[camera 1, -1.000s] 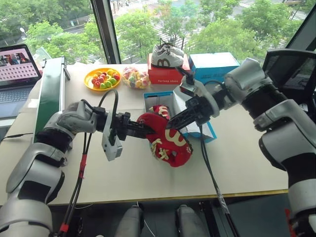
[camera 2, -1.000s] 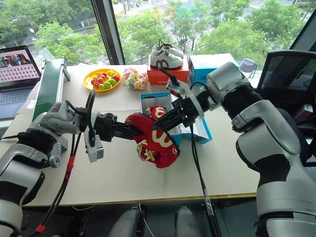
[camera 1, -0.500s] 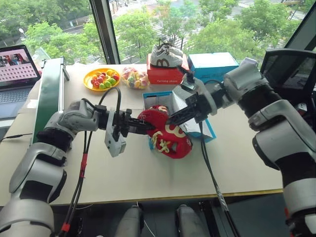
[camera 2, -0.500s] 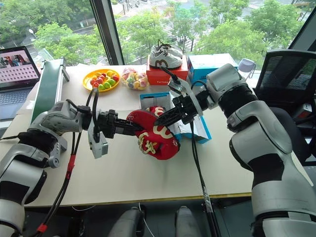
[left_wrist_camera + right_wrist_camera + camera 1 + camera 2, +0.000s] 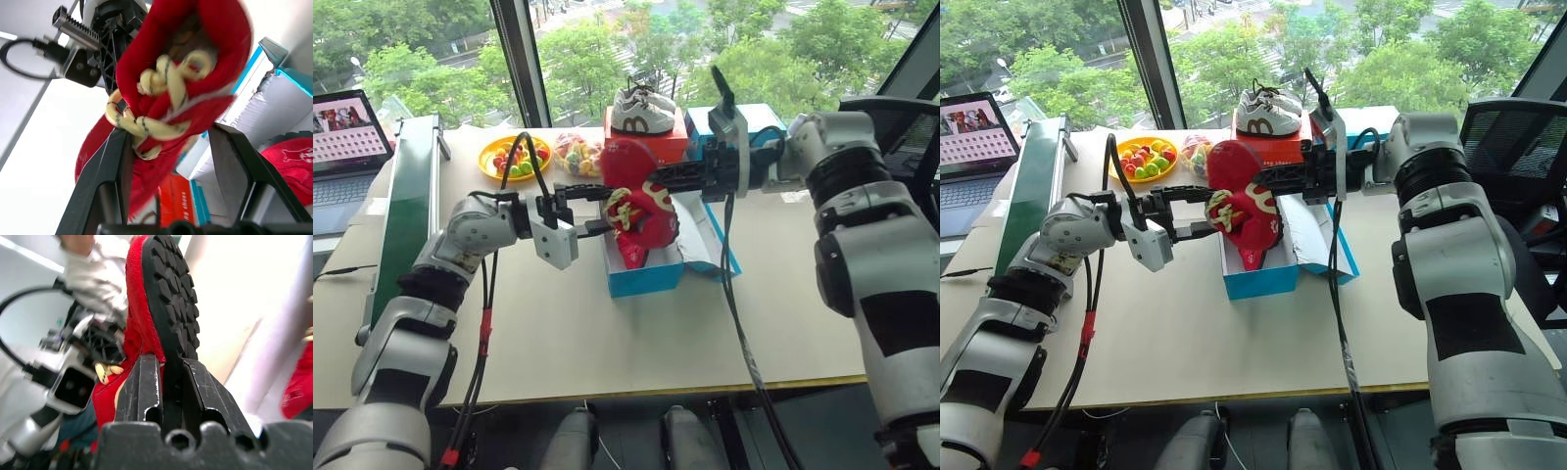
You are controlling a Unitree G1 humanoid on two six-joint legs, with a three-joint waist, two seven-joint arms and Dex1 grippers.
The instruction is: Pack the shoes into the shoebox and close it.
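Inside, the shoebox (image 5: 644, 279) holds one red shoe (image 5: 634, 250).

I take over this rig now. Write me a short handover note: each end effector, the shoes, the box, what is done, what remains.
Right end effector: shut on the sole edge of a small red shoe with yellow laces, held above the bright blue cardboard shoebox.
Left end effector: open, fingers on either side of that shoe's laces.
Second red shoe: in the box, which is open.
Done: one shoe packed.
Left: lower this shoe in, release, close the lid.
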